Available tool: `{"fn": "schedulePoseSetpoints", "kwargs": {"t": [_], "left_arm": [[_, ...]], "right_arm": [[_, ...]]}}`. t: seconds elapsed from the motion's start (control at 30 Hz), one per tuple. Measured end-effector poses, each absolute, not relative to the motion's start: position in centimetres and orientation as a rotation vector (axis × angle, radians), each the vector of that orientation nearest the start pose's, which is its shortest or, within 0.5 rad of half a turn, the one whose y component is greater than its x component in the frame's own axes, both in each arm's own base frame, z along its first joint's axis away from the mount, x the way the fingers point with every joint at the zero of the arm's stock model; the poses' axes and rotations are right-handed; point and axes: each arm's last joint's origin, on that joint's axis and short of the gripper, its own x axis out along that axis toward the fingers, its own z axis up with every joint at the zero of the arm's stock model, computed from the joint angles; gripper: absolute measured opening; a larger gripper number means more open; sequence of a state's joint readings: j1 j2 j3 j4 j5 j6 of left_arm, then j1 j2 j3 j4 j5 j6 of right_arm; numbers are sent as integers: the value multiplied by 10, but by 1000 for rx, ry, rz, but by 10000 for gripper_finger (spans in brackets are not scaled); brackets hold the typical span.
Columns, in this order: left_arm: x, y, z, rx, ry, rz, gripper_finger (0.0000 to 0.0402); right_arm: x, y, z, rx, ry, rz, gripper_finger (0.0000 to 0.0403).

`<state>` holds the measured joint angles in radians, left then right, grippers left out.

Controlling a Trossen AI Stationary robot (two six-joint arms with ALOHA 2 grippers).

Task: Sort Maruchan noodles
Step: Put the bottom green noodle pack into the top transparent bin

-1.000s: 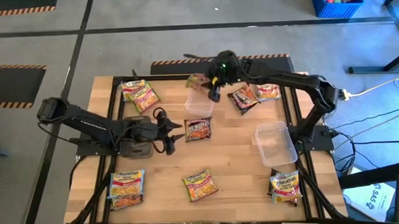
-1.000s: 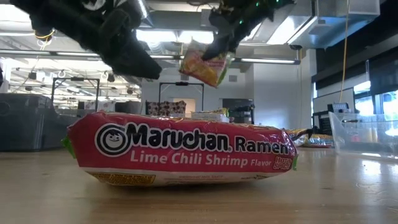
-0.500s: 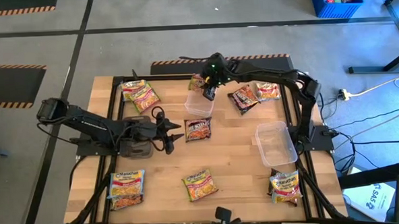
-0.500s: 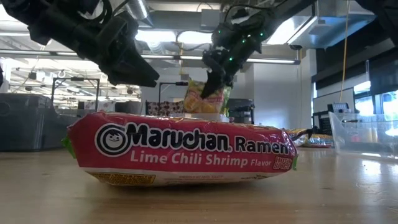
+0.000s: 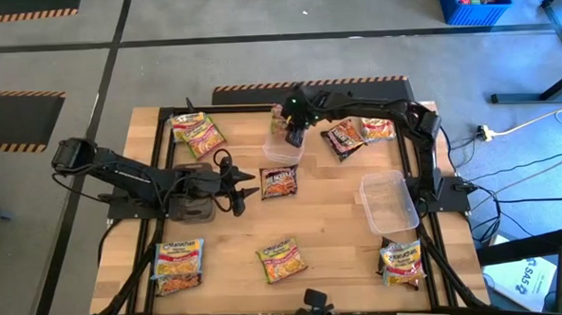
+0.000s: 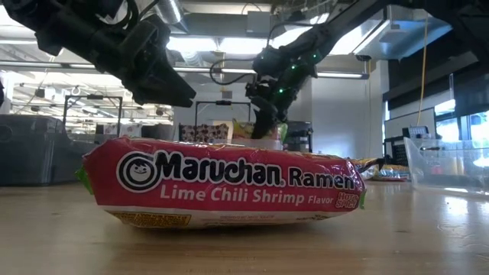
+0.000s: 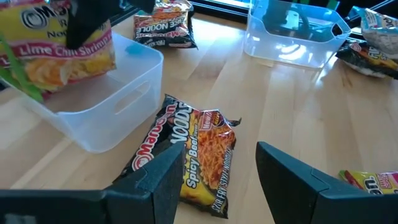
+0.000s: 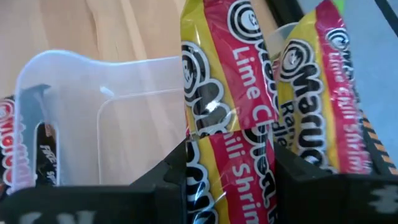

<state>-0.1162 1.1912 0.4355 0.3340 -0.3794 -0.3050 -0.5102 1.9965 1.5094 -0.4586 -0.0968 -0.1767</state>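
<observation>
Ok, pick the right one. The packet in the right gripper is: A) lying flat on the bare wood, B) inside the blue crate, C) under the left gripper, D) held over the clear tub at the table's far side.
D: the right gripper grips the Lime Chili Shrimp packet right over the clear tub.

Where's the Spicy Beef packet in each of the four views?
High: Spicy Beef packet at table centre, just ahead of the left gripper.
Low: not identifiable; the Lime Chili Shrimp packet fills the foreground.
Left wrist: centre, beyond the open fingers.
Right wrist: only a dark sliver seen through the tub wall.
Shared landmark: the clear tub beside it, under the right gripper.
</observation>
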Motion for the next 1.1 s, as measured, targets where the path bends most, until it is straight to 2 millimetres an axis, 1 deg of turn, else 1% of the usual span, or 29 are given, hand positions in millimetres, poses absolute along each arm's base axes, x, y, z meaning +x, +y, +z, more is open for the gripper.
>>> {"fn": "schedulePoseSetpoints", "kwargs": {"t": [0.2,0.33,0.43,0.67,0.77,0.87,0.97,1.1], "left_arm": [[228,-16,186,-195,366,320,192],[228,-16,186,-196,366,317,192],[228,-16,186,-196,366,317,192],[228,-16,185,-200,368,316,192],[228,-16,185,-202,367,316,192],[228,-16,186,-201,366,321,192],[228,-16,186,-201,364,323,192],[228,-16,186,-202,360,324,192]], "right_arm": [[380,-210,190,95,965,-276,111],[382,-211,185,66,975,-270,122],[383,-212,185,60,959,-272,147],[384,-213,186,15,961,-308,232],[383,-214,187,-1,973,-339,256],[384,-216,193,-18,981,-389,269],[385,-217,200,-25,987,-411,273],[387,-220,212,-21,969,-444,268]]}}
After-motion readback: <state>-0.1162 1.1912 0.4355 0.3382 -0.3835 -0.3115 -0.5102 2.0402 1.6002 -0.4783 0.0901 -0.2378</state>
